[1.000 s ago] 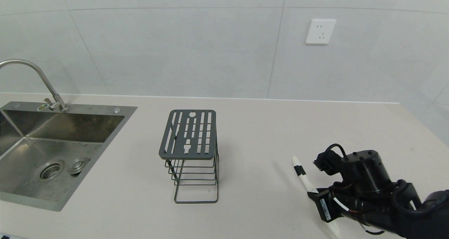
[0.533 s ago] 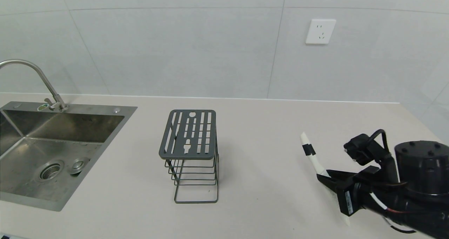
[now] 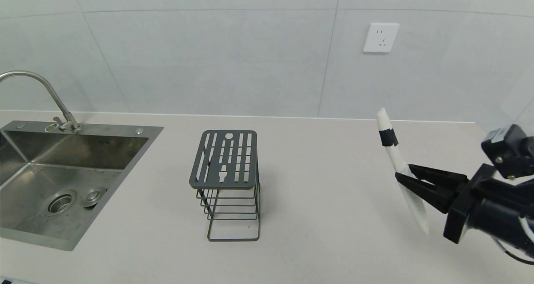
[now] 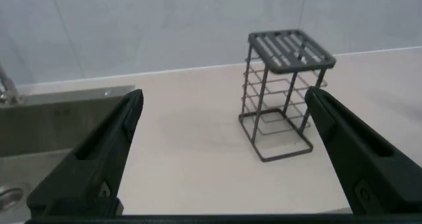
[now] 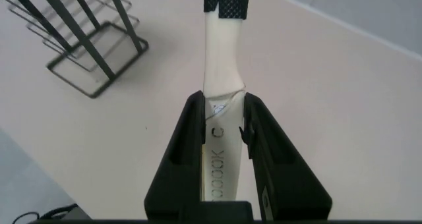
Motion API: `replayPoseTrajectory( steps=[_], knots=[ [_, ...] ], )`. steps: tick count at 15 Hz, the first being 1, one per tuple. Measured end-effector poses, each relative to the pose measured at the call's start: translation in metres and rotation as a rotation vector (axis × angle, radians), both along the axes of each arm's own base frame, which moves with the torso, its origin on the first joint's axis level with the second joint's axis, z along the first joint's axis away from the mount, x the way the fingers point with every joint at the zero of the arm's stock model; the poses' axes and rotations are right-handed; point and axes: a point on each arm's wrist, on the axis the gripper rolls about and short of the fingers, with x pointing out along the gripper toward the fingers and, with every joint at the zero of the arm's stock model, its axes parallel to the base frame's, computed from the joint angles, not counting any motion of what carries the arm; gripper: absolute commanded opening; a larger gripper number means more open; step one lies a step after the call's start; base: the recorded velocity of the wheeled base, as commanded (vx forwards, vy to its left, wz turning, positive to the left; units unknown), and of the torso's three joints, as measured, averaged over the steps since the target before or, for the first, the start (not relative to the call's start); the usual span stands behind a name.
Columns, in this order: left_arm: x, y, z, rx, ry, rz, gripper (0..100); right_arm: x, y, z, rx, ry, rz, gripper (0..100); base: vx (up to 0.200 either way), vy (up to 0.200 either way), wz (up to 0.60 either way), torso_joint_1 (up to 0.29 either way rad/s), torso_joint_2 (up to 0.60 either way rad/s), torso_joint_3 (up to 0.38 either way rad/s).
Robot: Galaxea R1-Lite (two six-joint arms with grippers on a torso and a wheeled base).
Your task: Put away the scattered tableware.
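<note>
A white knife (image 3: pixel 398 163) with a black band near its upper end is held up off the counter at the right, tilted with the banded end high. My right gripper (image 3: pixel 406 180) is shut on the knife (image 5: pixel 223 72) around its middle. A dark grey wire rack (image 3: pixel 225 179) with a slotted top stands at the middle of the counter, well to the left of the knife. My left gripper (image 4: pixel 224 151) is open above the counter, its two fingers (image 4: pixel 99 165) spread wide, with the rack (image 4: pixel 283 92) some way beyond them.
A steel sink (image 3: pixel 25 204) with a curved tap (image 3: pixel 46 92) is set into the counter at the left. A tiled wall with a white socket (image 3: pixel 381 37) runs along the back. The rack's foot (image 5: pixel 92 53) shows beside the held knife.
My right gripper has lifted the knife off the counter and carried it up and to the right. The rack and sink have not moved.
</note>
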Motion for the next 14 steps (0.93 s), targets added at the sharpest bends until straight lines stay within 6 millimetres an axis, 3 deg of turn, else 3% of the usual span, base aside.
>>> replayPoseTrajectory(
  steps=[4, 8, 11, 14],
  knots=[
    [0.026, -0.002, 0.052, 0.055, 0.021, -0.169, 100, 0.012, 0.007, 0.027, 0.041, -0.086, 0.009, 0, 0.0, 0.0, 0.0, 0.0, 0.0, 0.0],
    [0.095, -0.011, 0.089, 0.111, 0.02, -0.286, 100, 0.04, 0.025, 0.042, -0.064, -0.192, 0.073, 0, 0.0, 0.0, 0.0, 0.0, 0.0, 0.0],
    [0.149, -0.023, 0.101, 0.182, -0.086, -0.497, 100, 0.046, 0.033, 0.034, -0.098, -0.2, 0.141, 0, 0.0, 0.0, 0.0, 0.0, 0.0, 0.0],
    [0.194, -0.038, 0.097, 0.27, -0.226, -0.687, 100, 0.043, 0.035, 0.023, -0.144, -0.209, 0.214, 0, 0.0, 0.0, 0.0, 0.0, 0.0, 0.0]
  ],
)
